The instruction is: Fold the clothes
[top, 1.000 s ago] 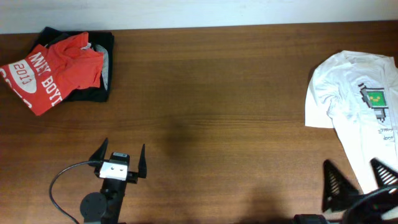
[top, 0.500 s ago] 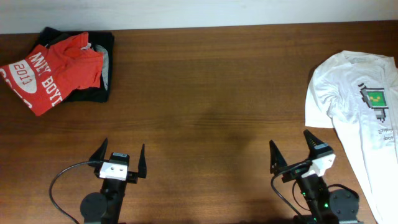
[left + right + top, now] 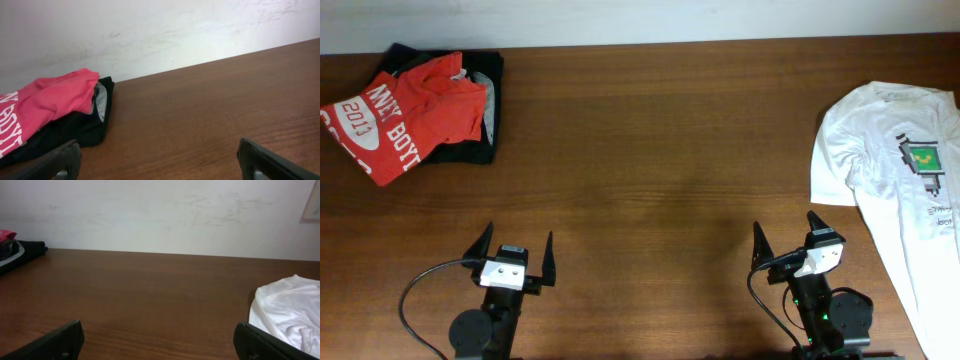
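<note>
I'm holding the left gripper and right gripper empty, jaws wide apart. I'm judging the unfolded white shirt needs reaching and flattening next.

Red shirt, white lettering, lies crumpled atop folded black shirt at far-left corner of surface. White shirt w/ green square print spread flat at right edge, well apart.
</note>
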`<state>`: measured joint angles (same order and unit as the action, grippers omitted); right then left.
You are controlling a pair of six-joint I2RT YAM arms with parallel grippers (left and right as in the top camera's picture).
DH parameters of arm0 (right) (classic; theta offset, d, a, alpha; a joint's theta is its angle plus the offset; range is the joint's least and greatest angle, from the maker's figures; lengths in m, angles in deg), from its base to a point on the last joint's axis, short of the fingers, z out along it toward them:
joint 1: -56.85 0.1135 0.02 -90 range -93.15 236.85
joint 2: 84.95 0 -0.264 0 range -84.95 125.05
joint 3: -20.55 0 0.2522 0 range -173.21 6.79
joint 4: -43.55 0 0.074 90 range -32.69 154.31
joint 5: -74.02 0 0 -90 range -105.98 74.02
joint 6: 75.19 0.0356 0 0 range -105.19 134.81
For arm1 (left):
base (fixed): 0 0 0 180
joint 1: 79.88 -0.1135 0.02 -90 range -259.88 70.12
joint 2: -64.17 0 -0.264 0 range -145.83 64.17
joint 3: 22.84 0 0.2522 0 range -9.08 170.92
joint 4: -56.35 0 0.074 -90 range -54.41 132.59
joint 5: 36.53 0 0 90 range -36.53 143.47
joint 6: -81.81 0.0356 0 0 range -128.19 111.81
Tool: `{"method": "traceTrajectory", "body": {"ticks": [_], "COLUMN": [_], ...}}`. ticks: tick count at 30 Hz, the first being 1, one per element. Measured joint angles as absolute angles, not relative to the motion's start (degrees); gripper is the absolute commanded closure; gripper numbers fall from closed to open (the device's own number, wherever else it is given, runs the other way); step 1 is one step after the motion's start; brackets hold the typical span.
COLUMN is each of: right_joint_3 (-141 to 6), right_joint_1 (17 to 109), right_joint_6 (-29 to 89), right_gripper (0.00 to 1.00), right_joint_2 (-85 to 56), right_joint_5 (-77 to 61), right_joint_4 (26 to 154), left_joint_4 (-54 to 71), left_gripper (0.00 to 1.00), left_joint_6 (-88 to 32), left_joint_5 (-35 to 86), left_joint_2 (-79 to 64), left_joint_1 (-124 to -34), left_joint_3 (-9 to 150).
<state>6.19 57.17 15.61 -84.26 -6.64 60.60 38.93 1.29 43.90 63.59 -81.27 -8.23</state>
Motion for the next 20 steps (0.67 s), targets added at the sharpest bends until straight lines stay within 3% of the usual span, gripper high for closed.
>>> {"method": "traceTrajectory", "body": {"ticks": [20], "right_joint_3": [6.19], "right_joint_1": [57.17], "right_joint_6": [14.99], "right_gripper": [0.01], "right_joint_2": [-84.26], "right_joint_5": [-6.75], "right_joint_4": [60.62], "left_joint_4": [38.93], "left_gripper": [0.01], "left_joint_6": [1.29], "left_joint_5": [43.9], "left_joint_2": [63.59], "left_joint_1": [-81.27], "left_joint_3": [-8.23]}}
